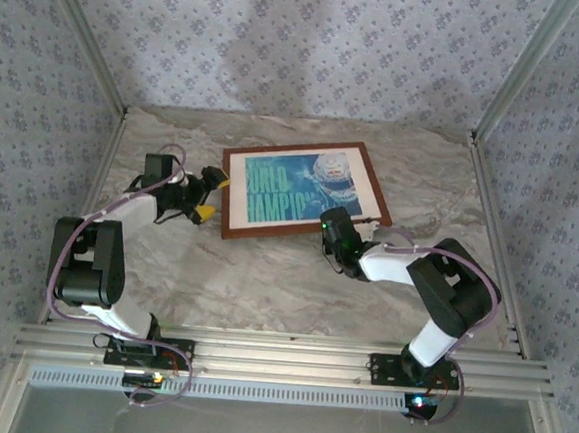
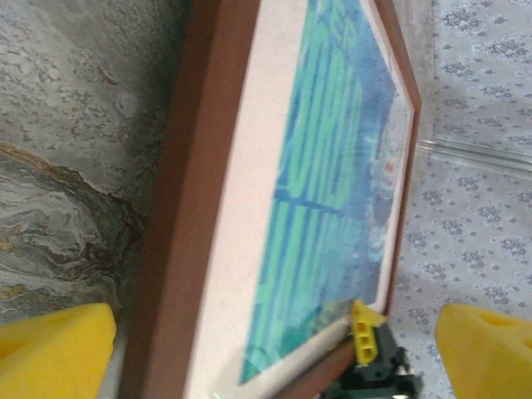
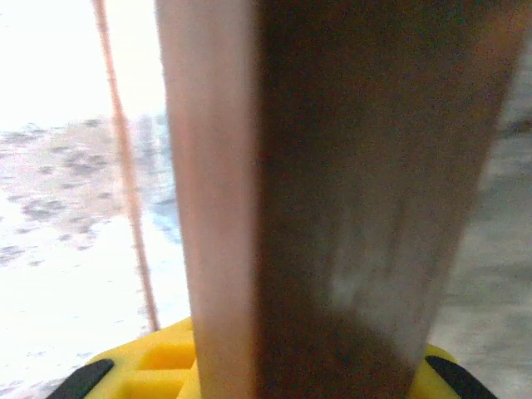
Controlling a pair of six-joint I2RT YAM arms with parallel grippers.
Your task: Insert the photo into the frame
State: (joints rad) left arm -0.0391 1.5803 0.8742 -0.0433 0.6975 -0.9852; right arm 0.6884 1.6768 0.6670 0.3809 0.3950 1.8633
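The left gripper [image 1: 211,194], its fingers spread wide, sits at the frame's [image 2: 199,166] left bar. The right gripper [image 1: 332,222] pinches its near bar. The photo [image 2: 332,166] lies inside, bordered by a cream mat [image 2: 249,208], on the marbled table [image 1: 265,275].

Frame [image 1: 297,190]: reddish-brown wood, smooth; table [image 1: 264,285]: marbled.

frame [image 2: 179,208] over marble table [image 2: 75,125] | photo [image 2: 332,183] inside, cream border | left jaws apart
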